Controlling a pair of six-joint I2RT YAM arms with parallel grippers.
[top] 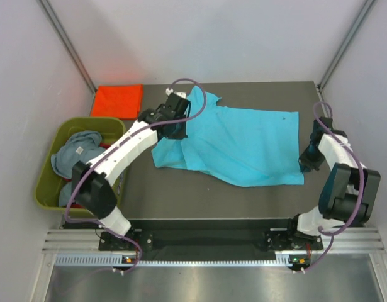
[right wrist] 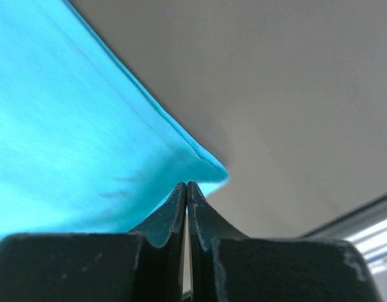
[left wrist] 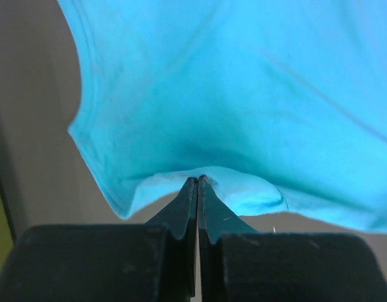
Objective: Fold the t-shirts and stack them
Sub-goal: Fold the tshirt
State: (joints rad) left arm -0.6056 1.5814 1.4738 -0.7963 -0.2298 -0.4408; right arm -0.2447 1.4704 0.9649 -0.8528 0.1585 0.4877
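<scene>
The bright turquoise t-shirt (top: 243, 145) lies spread and rumpled on the dark table (top: 199, 195). My left gripper (top: 176, 128) is shut on a pinch of its cloth at the shirt's left side; the left wrist view shows the shirt (left wrist: 243, 82) bunched at the closed tips (left wrist: 198, 179). My right gripper (top: 306, 160) is shut at the shirt's near right corner, with the cloth (right wrist: 67, 138) at the closed tips (right wrist: 187, 184). The orange-red t-shirt (top: 117, 100) lies folded at the table's far left corner. The grey-blue t-shirt (top: 77, 151) sits in the tub, with a bit of red cloth (top: 106, 146) beside it.
The olive-green plastic tub (top: 47, 189) stands on the table's left end, beside my left arm. White walls with metal posts close in the back and sides. A metal rail runs along the near edge under the arm bases.
</scene>
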